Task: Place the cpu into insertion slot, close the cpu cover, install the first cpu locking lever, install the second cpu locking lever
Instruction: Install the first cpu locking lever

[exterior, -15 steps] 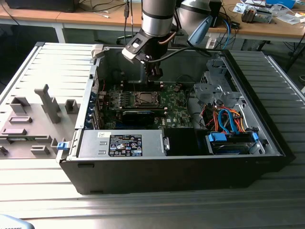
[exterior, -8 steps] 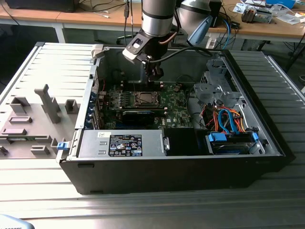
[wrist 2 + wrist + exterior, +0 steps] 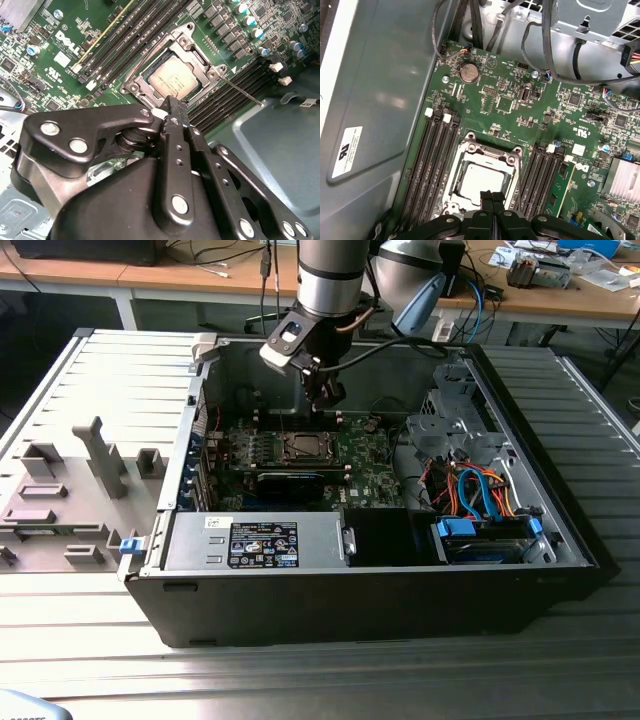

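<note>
Directly above the near edge of the socket, the claw hangs with its two fingers pressed together. Nothing shows between them, so it holds nothing. In both wrist views its narrow tip sits over the border where the chip meets the cover frame. Whether the tip touches metal cannot be told.

Finding: the chip lies flat inside the socket, pale top face up. The cover frame appears to be down around it, with the chip showing through the window.

Finding: in the second wrist view a thin lever runs from the socket corner out across the memory slots. It looks unlatched. No other lever can be made out with certainty.

Risks, as judged:
- The tip is narrow and hard. If it drops onto the chip face instead of the frame or lever, it could scratch the chip or load it unevenly against the contacts below.
- A thin round lever could slip off such a tip under side pressure. It could then spring back and strike the green board.
- The memory slots stand close on both sides of the socket, so a sideways sweep could catch their clips.
- If the cover frame is not fully seated, forcing a lever over it could pinch or tilt the chip.
</note>
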You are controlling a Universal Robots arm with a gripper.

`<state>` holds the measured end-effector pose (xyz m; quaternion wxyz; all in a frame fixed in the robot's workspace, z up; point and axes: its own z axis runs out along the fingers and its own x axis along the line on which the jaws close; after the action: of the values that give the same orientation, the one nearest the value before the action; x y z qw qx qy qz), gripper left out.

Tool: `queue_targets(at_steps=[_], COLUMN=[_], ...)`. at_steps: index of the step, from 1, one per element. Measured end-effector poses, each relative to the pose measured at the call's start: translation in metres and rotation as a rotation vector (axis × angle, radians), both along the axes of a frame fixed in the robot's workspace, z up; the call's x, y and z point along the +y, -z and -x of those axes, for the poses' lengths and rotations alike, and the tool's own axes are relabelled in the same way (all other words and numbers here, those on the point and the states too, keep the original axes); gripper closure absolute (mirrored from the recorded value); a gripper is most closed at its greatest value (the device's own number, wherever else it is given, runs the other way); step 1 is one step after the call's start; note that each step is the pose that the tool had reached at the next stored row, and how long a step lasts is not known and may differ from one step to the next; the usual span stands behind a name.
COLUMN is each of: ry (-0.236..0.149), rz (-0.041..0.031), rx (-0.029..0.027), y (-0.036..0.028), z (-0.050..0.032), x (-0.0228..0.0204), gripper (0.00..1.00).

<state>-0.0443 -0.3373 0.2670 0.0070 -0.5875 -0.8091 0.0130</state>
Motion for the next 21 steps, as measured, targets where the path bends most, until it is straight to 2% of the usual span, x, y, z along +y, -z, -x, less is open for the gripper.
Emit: queue_targets(at_steps=[21], ry=[-0.098], rz=[0.0096], rx=[0.0], y=[0.0], z=[0.0], x=[0.0], gripper=[0.89])
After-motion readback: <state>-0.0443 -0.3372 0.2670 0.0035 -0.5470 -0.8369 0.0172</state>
